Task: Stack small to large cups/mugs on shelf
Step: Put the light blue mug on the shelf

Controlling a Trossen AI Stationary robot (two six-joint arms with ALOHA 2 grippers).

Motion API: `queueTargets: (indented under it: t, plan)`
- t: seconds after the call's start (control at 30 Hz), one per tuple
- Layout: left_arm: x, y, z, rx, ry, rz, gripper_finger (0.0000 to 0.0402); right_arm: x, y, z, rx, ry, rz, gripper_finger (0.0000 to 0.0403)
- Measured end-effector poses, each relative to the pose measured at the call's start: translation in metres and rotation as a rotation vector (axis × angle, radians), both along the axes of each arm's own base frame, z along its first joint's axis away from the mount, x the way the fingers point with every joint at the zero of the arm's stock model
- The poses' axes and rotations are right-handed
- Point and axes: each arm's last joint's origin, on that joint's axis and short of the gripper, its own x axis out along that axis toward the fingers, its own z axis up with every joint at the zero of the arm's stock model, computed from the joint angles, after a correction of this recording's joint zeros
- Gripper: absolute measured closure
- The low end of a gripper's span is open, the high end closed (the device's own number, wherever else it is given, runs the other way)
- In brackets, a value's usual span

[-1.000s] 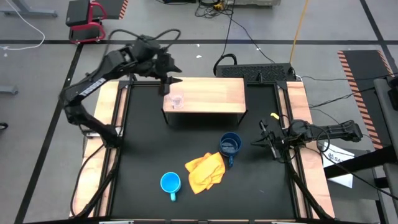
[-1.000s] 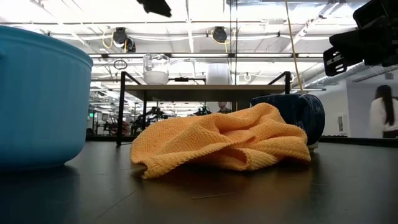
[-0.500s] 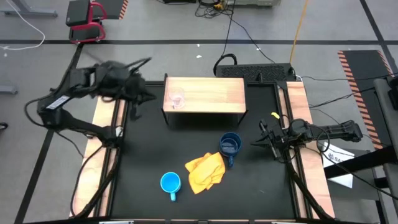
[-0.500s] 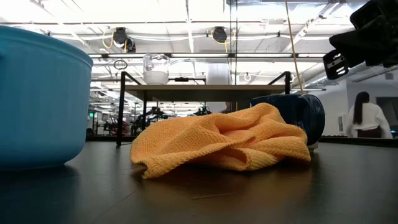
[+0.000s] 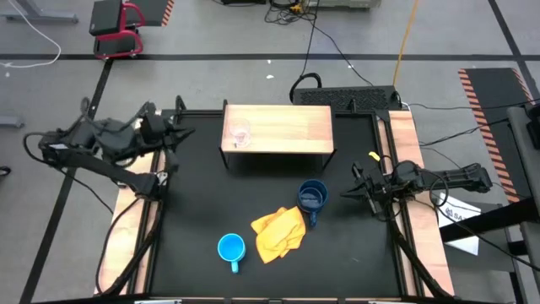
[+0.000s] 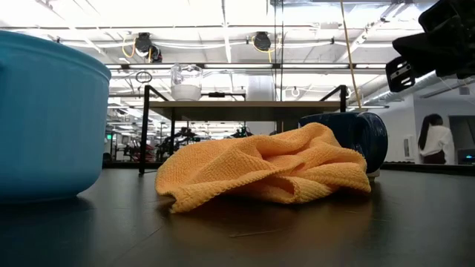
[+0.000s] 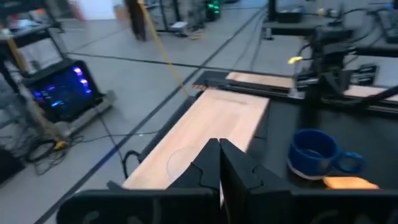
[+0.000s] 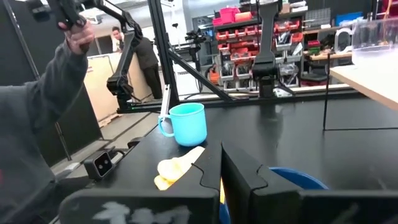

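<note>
Nearest the table's front edge, the light blue mug [image 5: 230, 248] is seen standing alone, handle toward the front, untouched and not yet on the shelf. Just beyond it the yellow cloth [image 5: 278, 232] is crumpled, and the dark blue mug [image 5: 312, 198] is set right against the cloth's far corner, opening up, likewise waiting. Beside that mug, over the right rail, the right gripper [image 5: 359, 191] is held low with its fingers pressed together and nothing between them; it is pointed at the dark mug, which is probably why it is parked there, ready for the largest piece. Farther back, the shelf [image 5: 287, 127] is laid across the table's far end, and the glass cup [image 5: 240, 135] is already stood near its left end, a sensible start for a small-to-large row with room kept free to its right. Out past the shelf's left side, over the left rail, the left gripper [image 5: 179, 133] is seen closed and empty, well apart from the glass. One cup of three is judged placed.
</note>
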Motion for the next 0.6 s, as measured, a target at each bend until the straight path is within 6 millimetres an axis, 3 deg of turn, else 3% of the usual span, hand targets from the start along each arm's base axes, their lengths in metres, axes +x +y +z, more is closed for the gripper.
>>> queueTargets:
  t: [0.23, 0.4, 0.6]
  plan:
    - [0.012, -0.012, -0.059, -0.020, 0.036, 0.026, 0.0400, 0.000, 0.000, -0.001, -0.030, 0.006, -0.001, 0.0403]
    - [0.023, -0.031, -0.099, 0.003, -0.013, -0.017, 0.0400, 0.000, 0.000, 0.000, -0.052, -0.010, -0.002, 0.0403]
    - [0.011, -0.053, -0.137, 0.030, -0.069, 0.005, 0.0401, 0.000, 0.000, 0.000, -0.101, -0.025, -0.006, 0.0403]
